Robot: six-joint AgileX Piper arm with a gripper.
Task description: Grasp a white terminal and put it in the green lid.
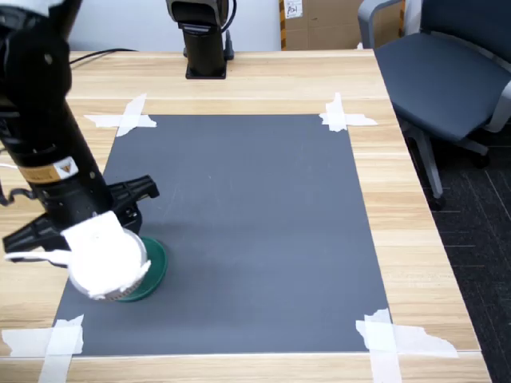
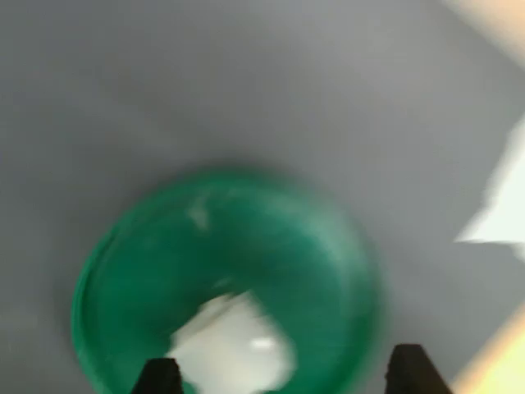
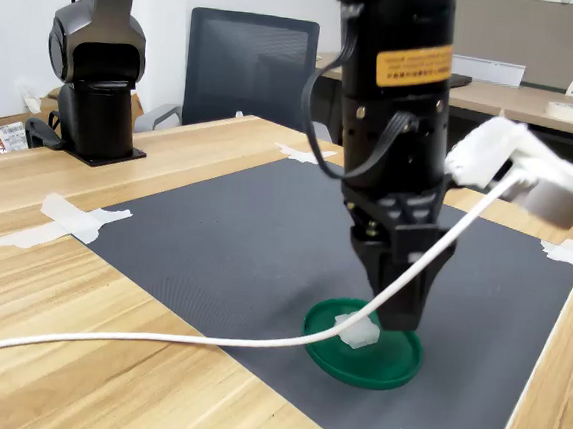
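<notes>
The gripper [image 3: 391,309] hangs point-down over the green lid [image 3: 394,366], jaws spread, holding nothing. The white terminal [image 3: 359,331] lies inside the lid toward nine o'clock in the second exterior view, just beside the fingertips. In the blurred wrist view its long axis cannot be made out. In the first exterior view the wrapped wrist hides most of the lid on the gray mat [image 1: 255,207].

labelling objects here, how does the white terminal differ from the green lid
The white terminal is a small blocky white piece; the green lid is a far wider, flat, round dark green disc with a raised rim. The terminal lies inside the lid, which rests directly on the grey mat. Both look like plastic.
</notes>
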